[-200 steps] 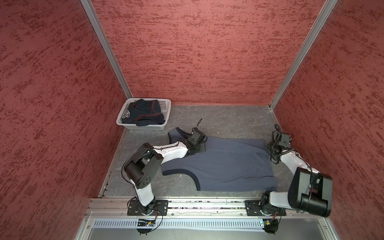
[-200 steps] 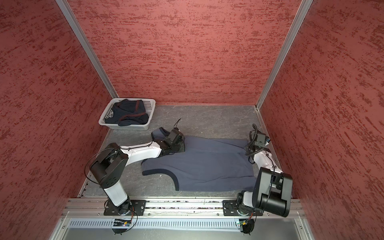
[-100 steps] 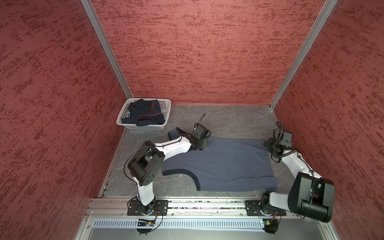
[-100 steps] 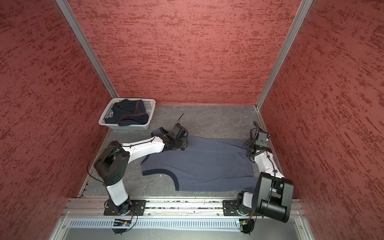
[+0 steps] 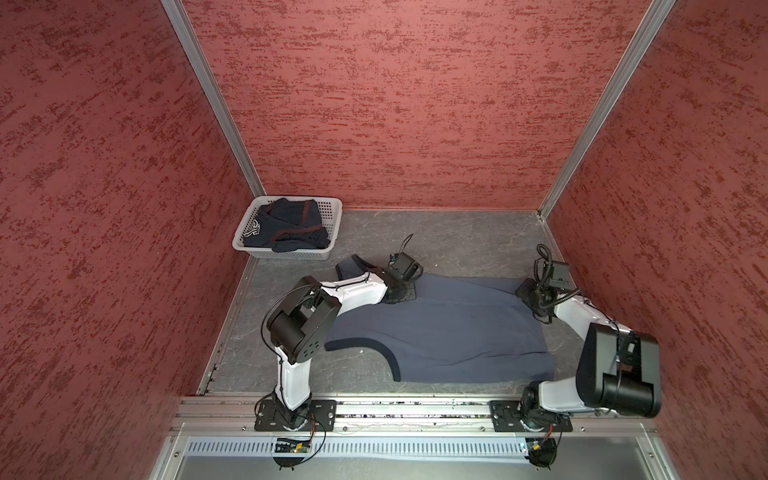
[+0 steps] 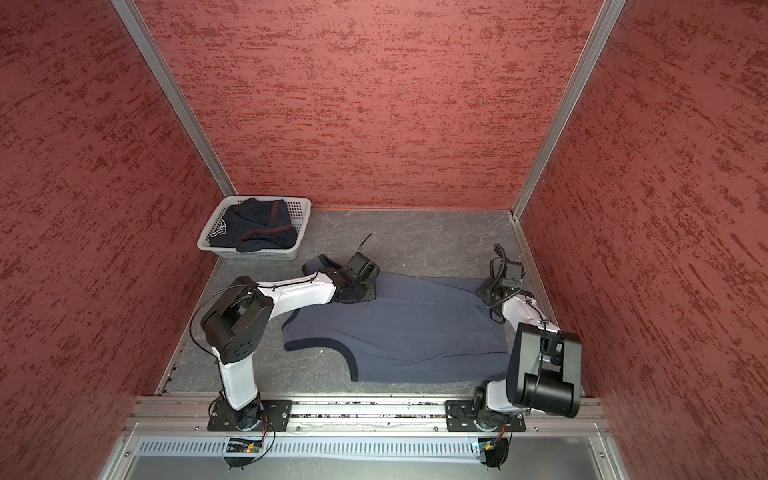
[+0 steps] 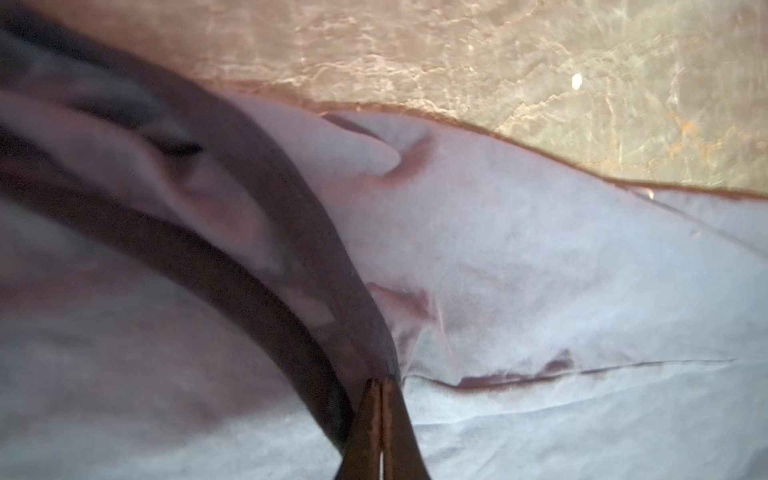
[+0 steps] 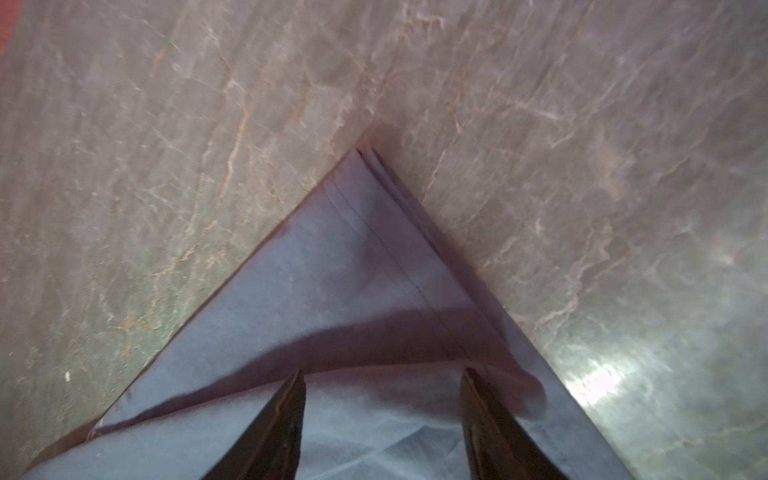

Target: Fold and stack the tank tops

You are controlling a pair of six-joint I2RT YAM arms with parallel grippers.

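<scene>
The slate-blue tank top (image 5: 449, 332) (image 6: 407, 332) lies flat on the grey floor, with navy trim along its armhole. My left gripper (image 7: 380, 380) (image 5: 401, 291) is at the cloth's far left part, shut on the navy trim (image 7: 266, 232). My right gripper (image 8: 382, 374) (image 5: 530, 295) stands open over the far right hem corner (image 8: 374, 216), the cloth lying beneath and between its fingers. The dark navy tank top (image 5: 286, 226) (image 6: 253, 230) with maroon trim lies crumpled in the basket.
The white perforated basket (image 5: 286, 254) (image 6: 249, 252) sits in the far left corner. Red walls enclose the floor on three sides. A metal rail (image 5: 415, 409) carrying both arm bases runs along the near edge.
My left gripper has closed on the trim. My right gripper has edged left onto the hem corner, its jaws a little wider.
</scene>
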